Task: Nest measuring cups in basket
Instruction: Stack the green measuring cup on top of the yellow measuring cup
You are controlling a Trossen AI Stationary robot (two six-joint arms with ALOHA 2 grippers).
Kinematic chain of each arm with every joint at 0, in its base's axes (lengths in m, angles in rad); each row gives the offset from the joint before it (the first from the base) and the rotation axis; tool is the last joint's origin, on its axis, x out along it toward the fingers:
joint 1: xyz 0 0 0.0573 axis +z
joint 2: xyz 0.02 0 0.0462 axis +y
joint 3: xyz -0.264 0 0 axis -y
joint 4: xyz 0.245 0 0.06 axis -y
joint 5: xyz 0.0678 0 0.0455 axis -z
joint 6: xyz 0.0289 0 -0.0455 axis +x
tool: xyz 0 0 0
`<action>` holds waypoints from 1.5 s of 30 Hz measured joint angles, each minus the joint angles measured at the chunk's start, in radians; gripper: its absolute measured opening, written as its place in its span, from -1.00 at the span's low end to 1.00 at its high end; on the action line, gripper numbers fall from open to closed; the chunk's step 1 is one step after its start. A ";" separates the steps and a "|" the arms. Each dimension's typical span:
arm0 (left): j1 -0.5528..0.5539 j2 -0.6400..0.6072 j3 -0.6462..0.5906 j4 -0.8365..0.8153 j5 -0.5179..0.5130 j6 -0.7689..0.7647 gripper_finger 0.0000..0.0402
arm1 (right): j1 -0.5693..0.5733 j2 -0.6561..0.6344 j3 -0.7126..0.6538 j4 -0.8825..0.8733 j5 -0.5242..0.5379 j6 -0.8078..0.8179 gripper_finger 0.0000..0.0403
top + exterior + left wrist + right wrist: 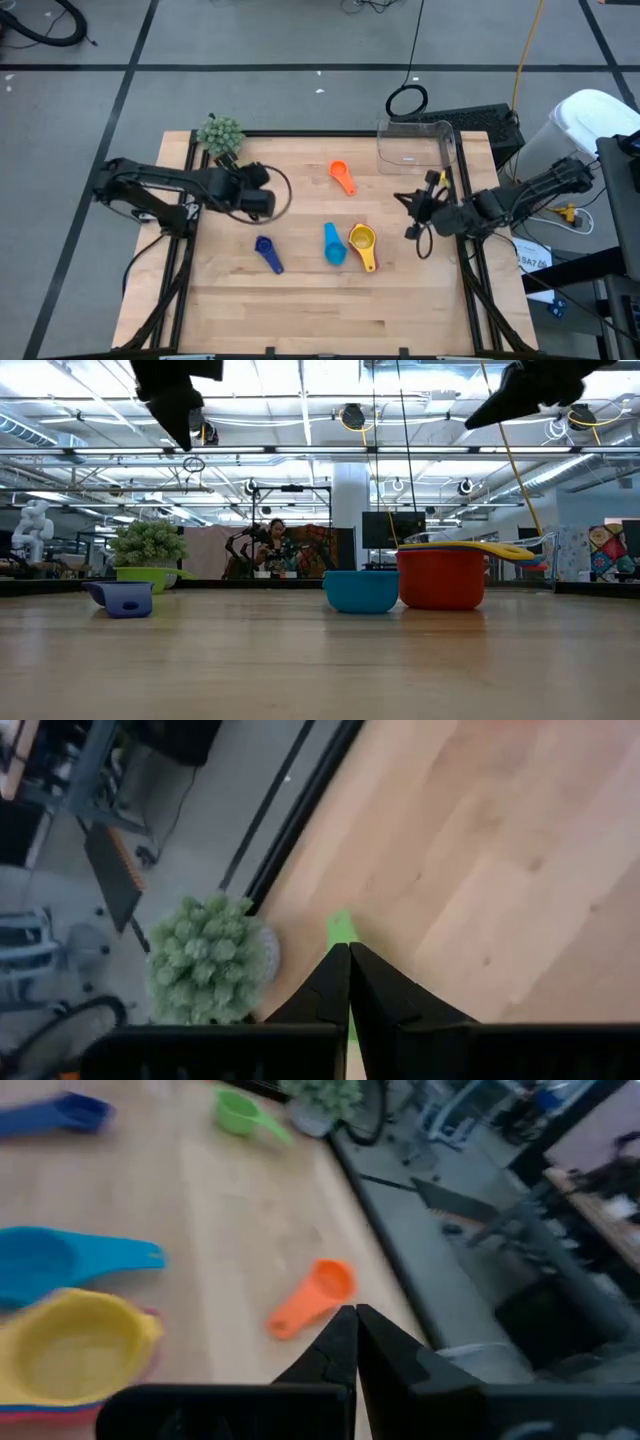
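Both grippers hang shut above the table and touch nothing. My left gripper (pixel 232 166) (pixel 349 960) is over the green cup, whose handle (pixel 341 928) shows just past the fingertips; from above the arm hides this cup. It stands beside the fuzzy ball (pixel 220 132) in the right wrist view (pixel 240 1115). My right gripper (pixel 412 213) (pixel 355 1325) hovers near the right edge, with the orange cup (pixel 343 177) (pixel 312 1296) ahead of it. The yellow cup (pixel 362 243) sits in the red one (pixel 440 578), next to the light blue cup (pixel 333 243). A dark blue cup (pixel 268 254) lies alone. The clear basket (pixel 415 145) stands at the far right.
The fuzzy grey-green ball sits at the table's far left corner, close to the green cup. Bare wood lies along the near side of the table (pixel 320 310). A dark box (pixel 480 122) sits behind the basket, off the table's far edge.
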State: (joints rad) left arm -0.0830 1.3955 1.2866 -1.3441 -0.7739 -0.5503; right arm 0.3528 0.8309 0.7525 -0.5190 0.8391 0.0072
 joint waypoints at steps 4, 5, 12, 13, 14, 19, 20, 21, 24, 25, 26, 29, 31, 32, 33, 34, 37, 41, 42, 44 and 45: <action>0.031 -0.068 -0.011 0.075 0.047 0.059 -0.98 | -0.081 -0.028 0.000 0.052 0.002 -0.118 -1.00; 0.037 -0.082 -0.006 0.095 0.061 0.079 -0.96 | -0.100 -0.037 0.000 0.073 0.003 -0.151 -1.00; 0.120 -0.132 0.000 0.175 0.191 0.175 -0.88 | -0.200 -0.059 0.000 0.286 -0.003 -0.379 -1.00; 0.134 -0.132 0.000 0.181 0.213 0.183 -0.88 | -0.216 -0.057 0.000 0.298 -0.003 -0.385 -1.00; 0.149 -0.131 0.000 0.180 0.232 0.197 -0.88 | -0.231 -0.053 0.000 0.309 -0.003 -0.387 -1.00; 0.214 -0.131 -0.005 0.167 0.250 0.238 -0.87 | -0.314 -0.051 0.000 0.316 -0.005 -0.356 -1.00; 0.229 -0.131 -0.005 0.167 0.248 0.241 -0.87 | -0.331 -0.051 0.000 0.321 -0.005 -0.346 -1.00; 0.242 -0.130 -0.005 0.169 0.245 0.242 -0.87 | -0.347 -0.051 0.000 0.326 -0.005 -0.334 -1.00; 0.282 -0.131 -0.005 0.168 0.242 0.262 -0.87 | -0.402 -0.051 0.000 0.328 -0.005 -0.298 -1.00; 0.293 -0.131 -0.005 0.166 0.242 0.265 -0.87 | -0.418 -0.051 0.000 0.328 -0.005 -0.289 -1.00; 0.301 -0.131 -0.005 0.167 0.242 0.265 -0.87 | -0.433 -0.050 0.000 0.328 -0.005 -0.282 -1.00; 0.317 -0.131 -0.005 0.158 0.239 0.253 -0.87 | -0.470 -0.049 0.000 0.329 -0.043 -0.281 -1.00; 0.320 -0.131 -0.005 0.113 0.202 0.221 -0.87 | -0.493 -0.048 0.000 0.331 -0.091 -0.274 -1.00; 0.322 -0.131 -0.005 0.075 0.173 0.193 -0.87 | -0.505 -0.046 0.000 0.335 -0.115 -0.269 -1.00; 0.328 -0.131 -0.005 0.038 0.147 0.160 -0.87 | -0.515 -0.045 0.000 0.338 -0.134 -0.264 -1.00; 0.338 -0.131 -0.006 0.010 0.132 0.132 -0.87 | -0.524 -0.044 0.000 0.337 -0.142 -0.259 -1.00; 0.358 -0.137 -0.039 0.029 0.174 0.103 -0.87 | -0.544 -0.045 0.000 0.337 -0.163 -0.256 -1.00; 0.395 -0.155 -0.127 0.164 0.360 0.198 -0.87 | -0.550 -0.045 0.000 0.336 -0.164 -0.257 -1.00; 0.409 -0.156 -0.153 0.191 0.389 0.219 -0.87 | -0.550 -0.045 0.000 0.336 -0.166 -0.257 -1.00; 0.439 -0.155 -0.202 0.209 0.420 0.233 -0.87 | -0.550 -0.045 0.000 0.332 -0.199 -0.254 -1.00; 0.456 -0.155 -0.225 0.213 0.432 0.234 -0.87 | -0.550 -0.045 0.000 0.326 -0.220 -0.254 -1.00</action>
State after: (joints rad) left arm 0.3732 1.2404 1.0615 -1.1315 -0.3414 -0.3161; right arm -0.1970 0.7860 0.7525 -0.1928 0.6191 -0.2472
